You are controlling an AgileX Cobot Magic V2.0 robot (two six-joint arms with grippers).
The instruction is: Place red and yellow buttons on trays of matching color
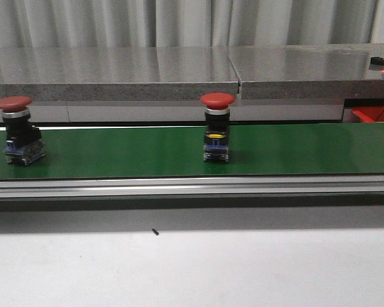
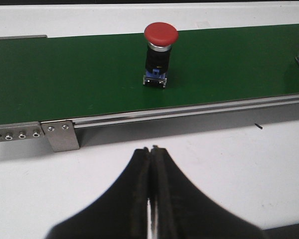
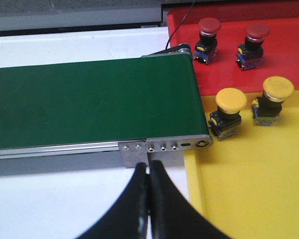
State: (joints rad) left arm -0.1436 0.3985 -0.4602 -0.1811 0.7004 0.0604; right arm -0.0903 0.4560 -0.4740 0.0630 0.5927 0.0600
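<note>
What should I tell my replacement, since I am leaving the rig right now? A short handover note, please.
Left pincer: shut, empty, hanging over the white table short of the belt.
Right pincer: shut, empty, near the belt's end by the trays.
On the green belt: two red buttons, both upright, one at the left and one near the middle.
Done: two red buttons stand on the red tray; two yellow buttons stand on the yellow tray.
Left: both belt buttons go to the red tray. No yellow button shows on the belt.
</note>
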